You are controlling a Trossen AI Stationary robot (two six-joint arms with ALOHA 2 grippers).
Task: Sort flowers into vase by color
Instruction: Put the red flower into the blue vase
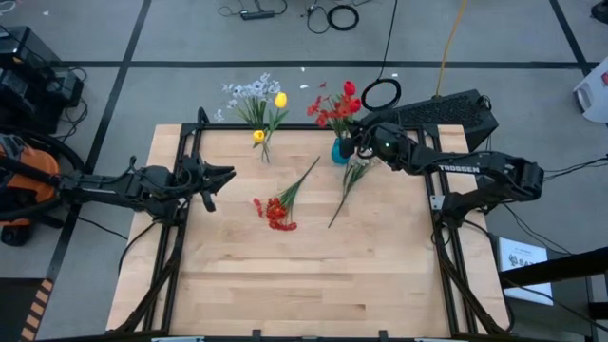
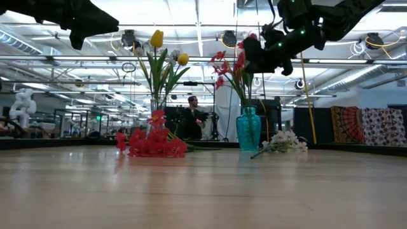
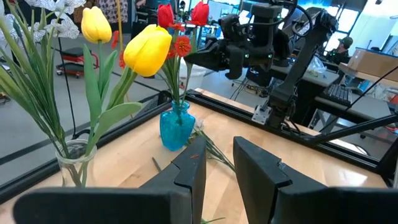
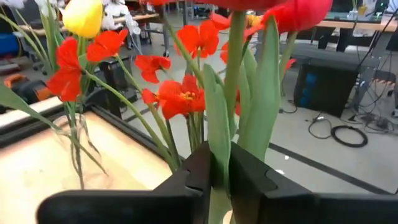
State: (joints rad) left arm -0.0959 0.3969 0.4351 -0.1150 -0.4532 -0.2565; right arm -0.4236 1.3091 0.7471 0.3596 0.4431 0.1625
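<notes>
A blue vase [image 1: 339, 150] at the table's far middle holds red flowers [image 1: 334, 106]. A clear vase [image 1: 263, 149] to its left holds yellow tulips [image 3: 148, 48] and pale white sprays [image 1: 249, 90]. A red spray [image 1: 275, 212] and a white spray [image 1: 356, 172] lie flat on the table. My right gripper [image 1: 354, 142] is just above the blue vase, shut on a red tulip [image 4: 298, 12]. My left gripper [image 1: 226, 177] is open and empty over the table's left side, raised above it. My right gripper pinches the red tulip's green stem and leaf [image 4: 219, 149] between its two fingers, well below the bloom. The fingers lie across the stem. The tulip stands upright, bloom up, among the red flowers over the blue vase. Its lower end is hidden below the fingers.
The table has a black frame rail [image 1: 180, 142] along its left, right and far edges. Bare wood lies across the near half. A person [image 2: 191, 117] sits in the room far behind the table.
</notes>
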